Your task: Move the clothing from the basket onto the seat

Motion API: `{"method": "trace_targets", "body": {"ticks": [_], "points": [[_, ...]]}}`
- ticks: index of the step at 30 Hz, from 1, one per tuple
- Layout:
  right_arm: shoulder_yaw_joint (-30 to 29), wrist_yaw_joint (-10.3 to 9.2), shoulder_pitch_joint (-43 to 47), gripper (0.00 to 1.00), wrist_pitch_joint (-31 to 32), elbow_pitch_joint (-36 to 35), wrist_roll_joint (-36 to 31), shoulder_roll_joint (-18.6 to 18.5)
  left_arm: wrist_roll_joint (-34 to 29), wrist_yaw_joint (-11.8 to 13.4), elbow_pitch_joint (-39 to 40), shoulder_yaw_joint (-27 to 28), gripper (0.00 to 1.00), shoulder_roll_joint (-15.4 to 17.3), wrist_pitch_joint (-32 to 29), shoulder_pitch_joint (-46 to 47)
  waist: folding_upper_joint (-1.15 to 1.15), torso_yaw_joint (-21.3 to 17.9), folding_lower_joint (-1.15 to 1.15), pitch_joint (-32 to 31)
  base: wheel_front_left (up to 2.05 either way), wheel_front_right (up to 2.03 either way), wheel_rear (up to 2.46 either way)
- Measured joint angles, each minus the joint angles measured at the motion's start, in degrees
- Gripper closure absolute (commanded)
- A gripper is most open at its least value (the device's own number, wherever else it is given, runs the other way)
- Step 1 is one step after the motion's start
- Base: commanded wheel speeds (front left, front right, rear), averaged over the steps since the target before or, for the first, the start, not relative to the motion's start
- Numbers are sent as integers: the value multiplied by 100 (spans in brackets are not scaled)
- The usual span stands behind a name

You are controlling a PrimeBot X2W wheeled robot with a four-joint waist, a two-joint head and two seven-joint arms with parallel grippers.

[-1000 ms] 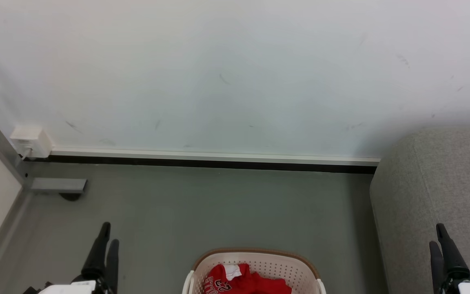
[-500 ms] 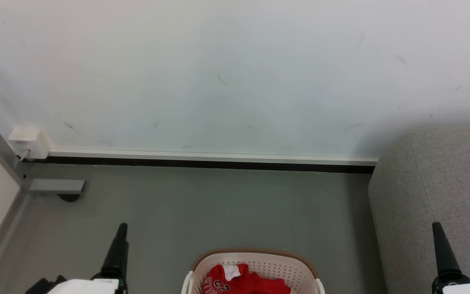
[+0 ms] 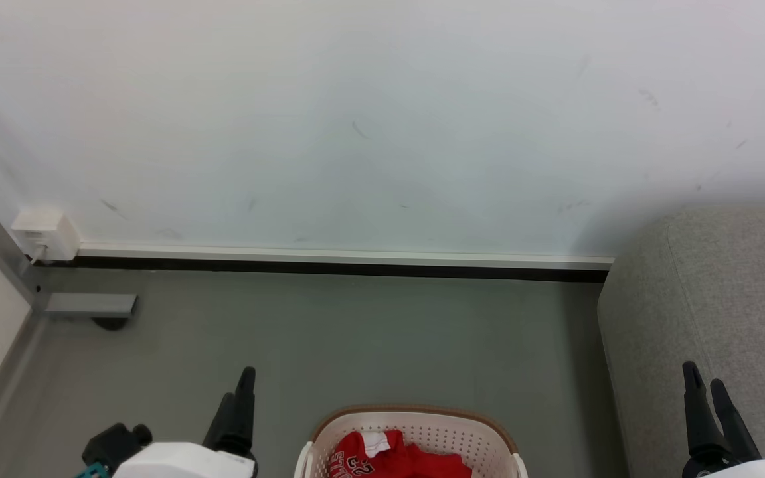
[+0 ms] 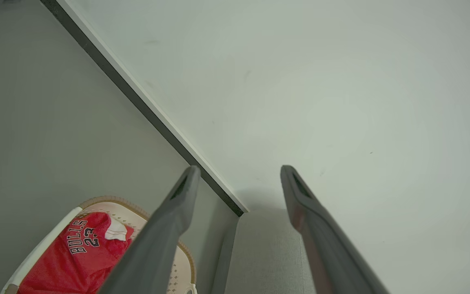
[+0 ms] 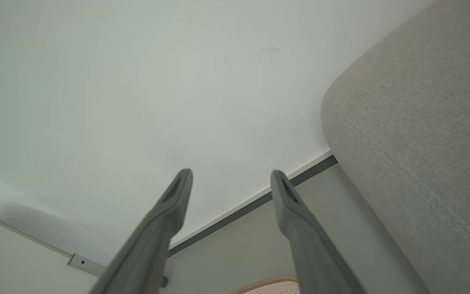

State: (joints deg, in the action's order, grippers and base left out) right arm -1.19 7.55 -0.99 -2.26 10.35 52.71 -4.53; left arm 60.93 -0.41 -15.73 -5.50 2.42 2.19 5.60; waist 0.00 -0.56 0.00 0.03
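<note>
The cream basket with a brown rim sits on the floor at the bottom centre of the head view, and red clothing with a white trim and jersey print lies inside it. In the left wrist view the basket and the clothing appear at the lower left. The grey seat stands to the right, also seen as a grey seat in the right wrist view. My left gripper hovers left of the basket, open and empty. My right gripper is open and empty in front of the seat.
A pale wall with a white and black skirting runs behind the grey floor. A white socket box and a metal frame with a foot stand at the left.
My left gripper has moved right toward the basket and turned. My right gripper has shifted slightly left and rotated, so both fingers show again. The basket and clothing have stayed put.
</note>
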Motion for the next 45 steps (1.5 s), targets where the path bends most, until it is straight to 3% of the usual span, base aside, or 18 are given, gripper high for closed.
{"method": "trace_targets", "body": {"ticks": [19,45], "points": [[278,0,4,0,-365,-33,-1601,-140,-2072,408,-134,-387,0,92,353,85,0,-28,0,-42,0,0,0],[245,0,114,0,-749,114,-3070,-191,-3654,777,-15,-398,0,325,750,-15,0,-38,0,-82,0,0,0]]}}
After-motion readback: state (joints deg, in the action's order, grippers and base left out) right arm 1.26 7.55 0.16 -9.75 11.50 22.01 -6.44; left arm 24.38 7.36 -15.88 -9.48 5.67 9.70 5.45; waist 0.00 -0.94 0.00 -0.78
